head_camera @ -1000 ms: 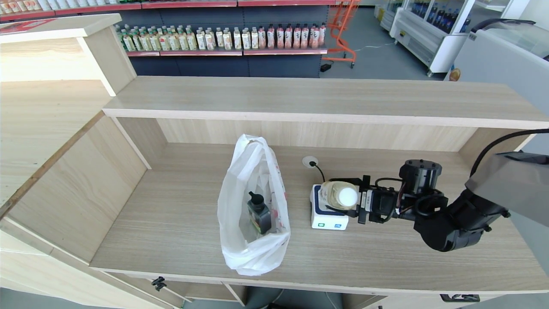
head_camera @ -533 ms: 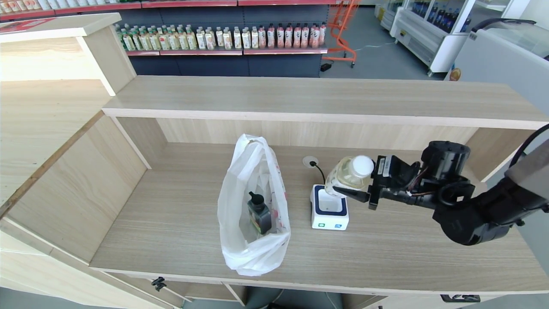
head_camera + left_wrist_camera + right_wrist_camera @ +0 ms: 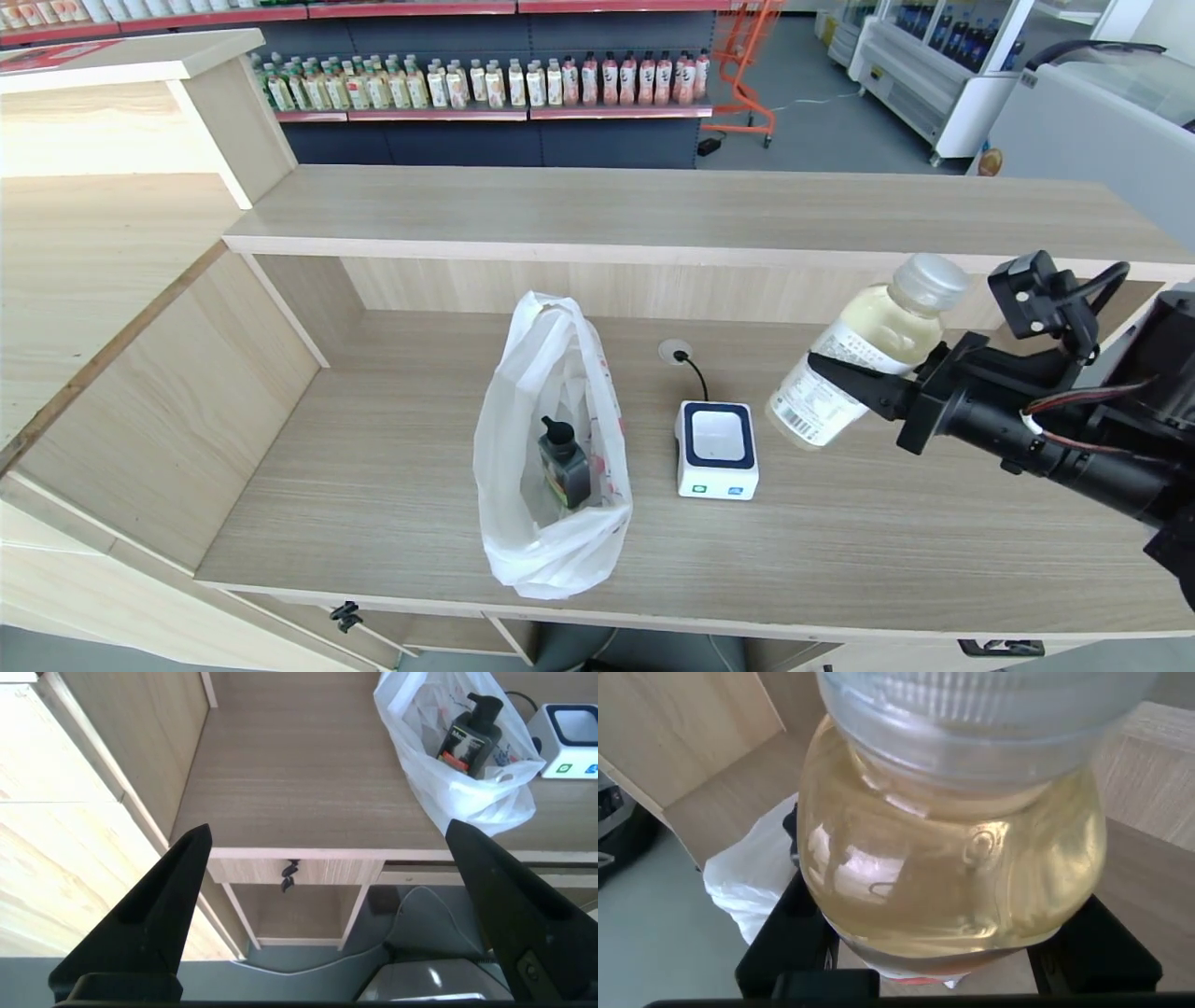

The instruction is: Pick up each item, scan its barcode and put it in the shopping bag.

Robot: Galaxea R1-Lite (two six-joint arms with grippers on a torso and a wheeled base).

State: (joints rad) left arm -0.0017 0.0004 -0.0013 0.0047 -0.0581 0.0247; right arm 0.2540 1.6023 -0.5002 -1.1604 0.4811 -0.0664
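The right claw pinches a tilted bottle above the bench, just right of the scanner. The left claw hangs spread at the bench's front edge.

The right arm is matte black near the gripper and wrist, built of round tube sections that thicken toward four o'clock in the head view. A pale ring bands the forearm, and thin red and white wires run along its top. At twelve o'clock above the wrist sits a small boxy black camera block with a looped black cable. The right gripper has long black fingers tapering to points. The left gripper has broad, black, wedge-shaped ones.
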